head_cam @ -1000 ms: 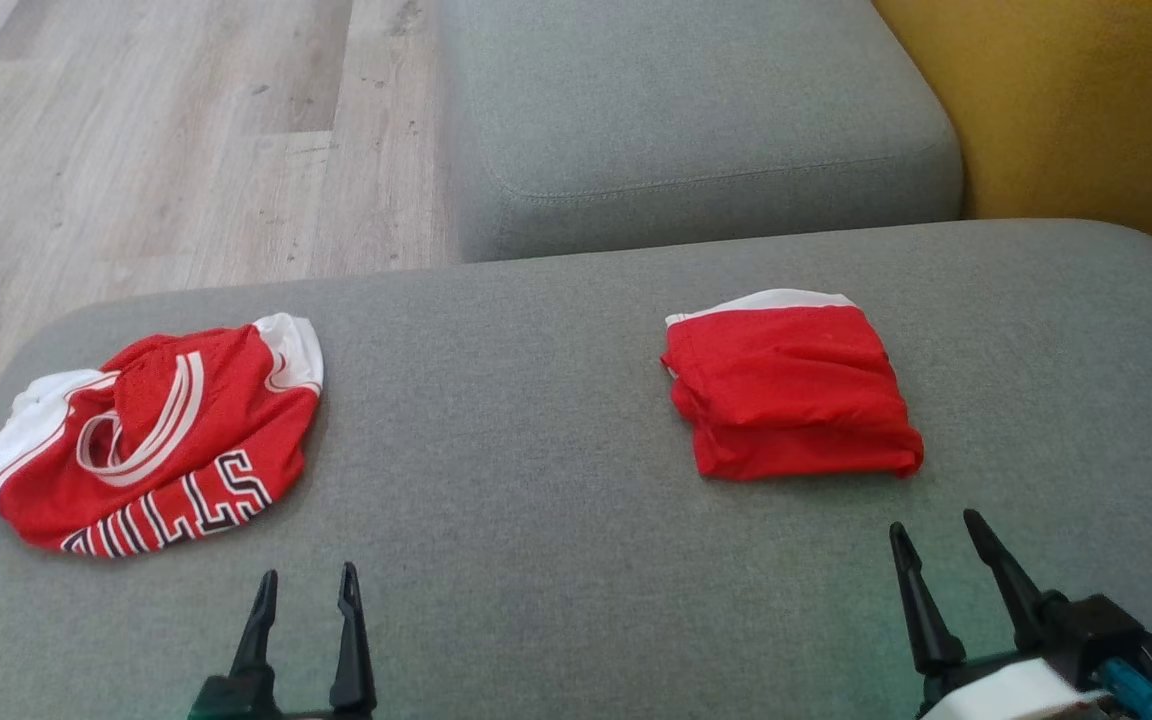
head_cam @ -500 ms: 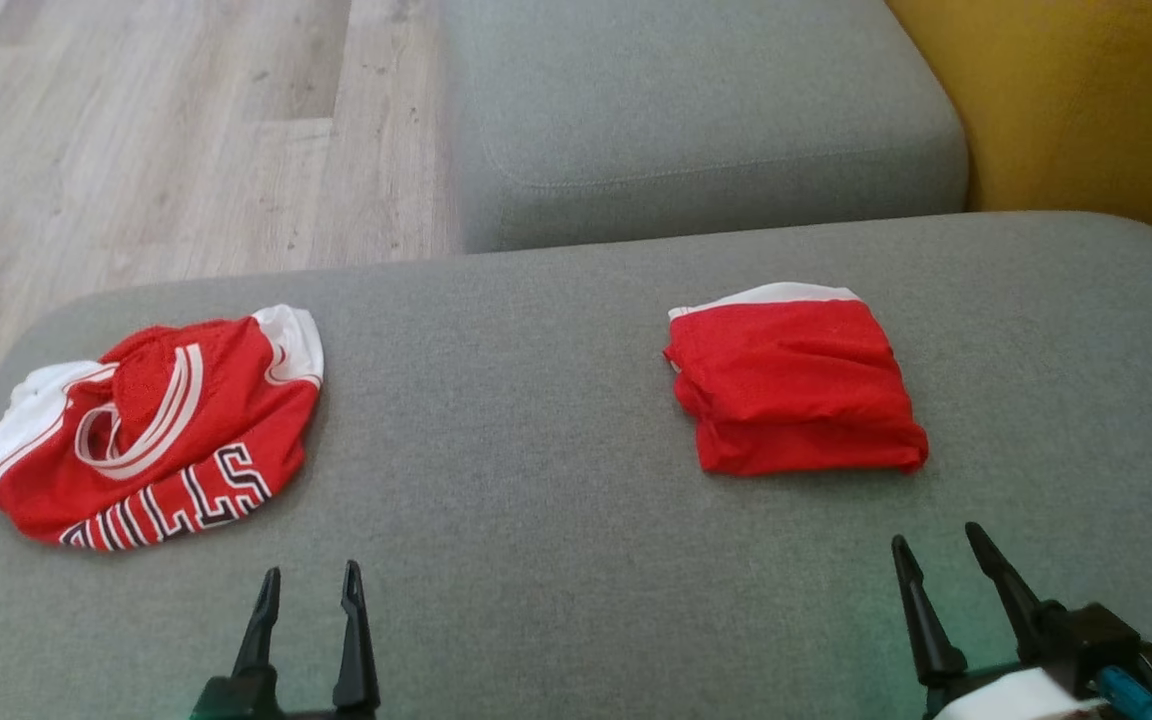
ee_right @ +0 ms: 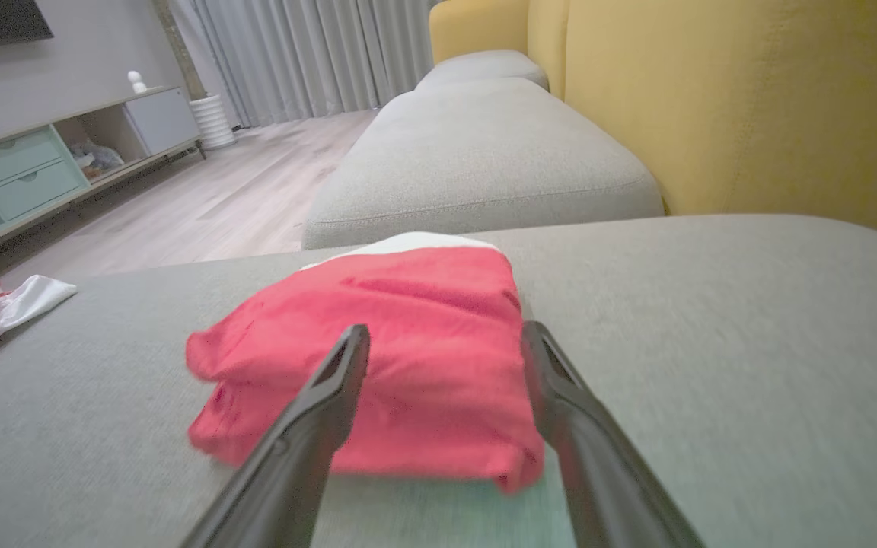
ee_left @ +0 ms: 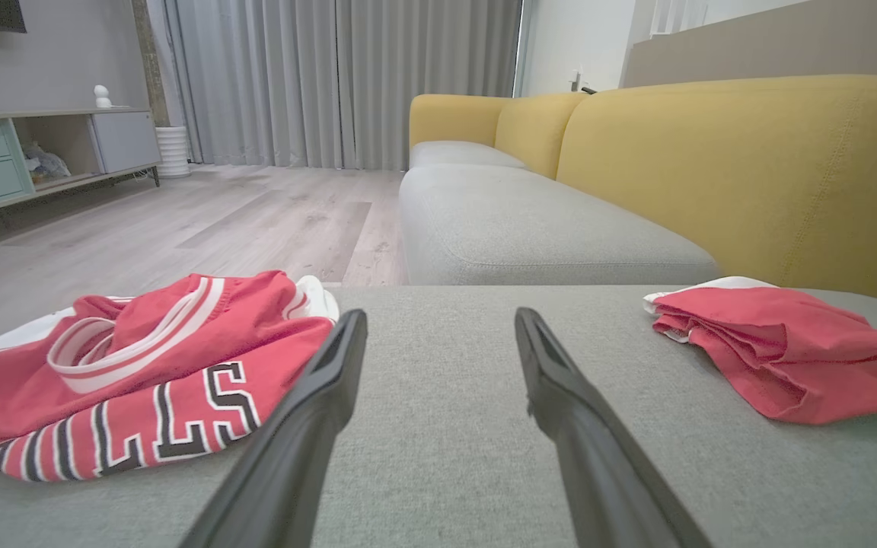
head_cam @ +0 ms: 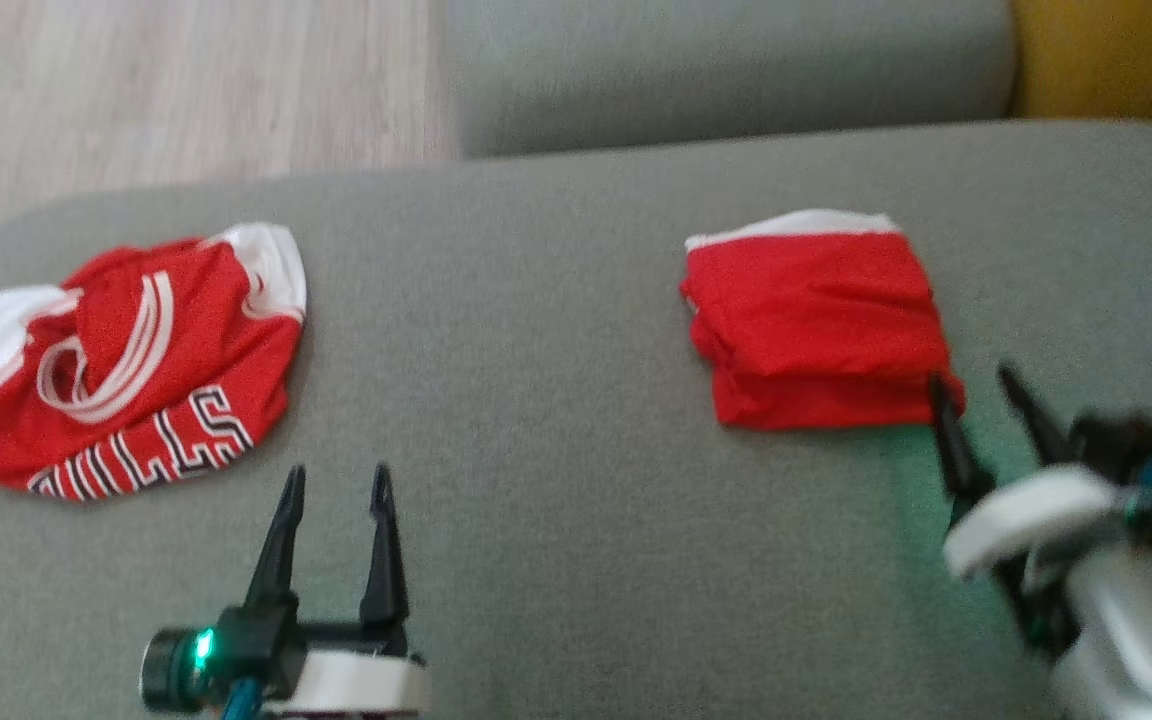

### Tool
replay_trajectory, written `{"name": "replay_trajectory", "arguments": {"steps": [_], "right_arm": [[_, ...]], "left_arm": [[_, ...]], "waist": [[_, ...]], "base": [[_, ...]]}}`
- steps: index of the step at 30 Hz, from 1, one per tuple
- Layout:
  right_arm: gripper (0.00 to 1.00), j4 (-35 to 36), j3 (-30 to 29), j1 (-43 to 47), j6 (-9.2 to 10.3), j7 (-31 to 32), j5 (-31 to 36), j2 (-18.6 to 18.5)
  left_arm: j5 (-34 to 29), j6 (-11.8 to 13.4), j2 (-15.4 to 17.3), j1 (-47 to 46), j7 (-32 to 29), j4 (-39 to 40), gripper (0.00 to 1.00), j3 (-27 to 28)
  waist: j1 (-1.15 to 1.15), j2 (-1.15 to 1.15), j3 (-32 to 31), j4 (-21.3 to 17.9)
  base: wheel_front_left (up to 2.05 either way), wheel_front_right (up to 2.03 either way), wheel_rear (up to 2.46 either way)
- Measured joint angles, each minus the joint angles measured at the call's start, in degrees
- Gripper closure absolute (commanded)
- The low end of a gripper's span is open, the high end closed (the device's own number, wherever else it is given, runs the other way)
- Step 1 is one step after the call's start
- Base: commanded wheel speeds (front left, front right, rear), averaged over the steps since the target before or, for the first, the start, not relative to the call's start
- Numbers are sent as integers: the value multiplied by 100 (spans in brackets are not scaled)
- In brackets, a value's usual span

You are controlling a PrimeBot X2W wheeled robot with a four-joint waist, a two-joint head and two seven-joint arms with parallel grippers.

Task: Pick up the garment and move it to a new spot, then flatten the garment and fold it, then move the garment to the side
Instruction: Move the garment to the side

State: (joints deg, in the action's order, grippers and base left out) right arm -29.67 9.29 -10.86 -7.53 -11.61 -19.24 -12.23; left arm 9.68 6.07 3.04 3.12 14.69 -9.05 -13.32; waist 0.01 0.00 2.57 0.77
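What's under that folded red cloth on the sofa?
The folded red cloth lies on the grey fabric sofa cushion. A white strip peeks out at its far edge; inner layers are covered.

A broad grey woven-fabric cushion (head_cam: 556, 400) with rounded corners carries two garments, well apart. Toward its left end lies a crumpled red-and-white sports jersey (head_cam: 126, 370), bunched in a heap, with its striped collar on top and black-and-white block lettering along the near edge. Toward the right end lies a folded red cloth bundle (head_cam: 816, 320), squarish and layered, with a white strip at its far edge.
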Motion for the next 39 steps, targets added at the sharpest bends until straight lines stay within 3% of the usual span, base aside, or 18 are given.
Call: {"name": "replay_trajectory", "arguments": {"steps": [6,15,16,17,18,26,33,39], "right_arm": [[0,-727,118,-1463,0,761,-611,-506],[0,-1814,670,-2307,0,1796,-1351,-1029],[8,-1833,790,-2313,0,1925,-1492,-1028],[58,-1825,916,-2312,0,1992,-1650,-1010],[98,-1802,1038,-2312,0,2062,-1802,-991],[100,-1730,1660,-2504,0,1959,-1927,-1415],[100,-1837,1781,-2880,0,1967,-1596,-2577],[100,-1884,1518,-3223,0,1835,-1362,-3623]], "left_arm": [[8,51,-8,-471,1,156,0,-267],[103,157,-13,-842,1,131,0,-522],[103,160,-15,-878,1,131,0,-524],[120,185,-14,-900,1,133,0,-522],[154,210,-13,-904,1,134,0,-517],[158,255,-14,-965,1,164,0,-513],[141,190,-16,-1443,1,189,0,-555],[135,141,-19,-1996,1,229,0,-657]], "waist": [[0,0,499,118],[0,0,1044,398],[0,0,1081,424],[-1,0,1119,441],[0,0,1153,447],[-2,0,1333,193],[-1,0,1807,-94],[0,0,2397,-182]], "base": [[0,0,0],[0,0,0],[0,0,0],[0,0,0],[0,0,0],[0,0,0],[0,0,0],[0,0,0]]}}
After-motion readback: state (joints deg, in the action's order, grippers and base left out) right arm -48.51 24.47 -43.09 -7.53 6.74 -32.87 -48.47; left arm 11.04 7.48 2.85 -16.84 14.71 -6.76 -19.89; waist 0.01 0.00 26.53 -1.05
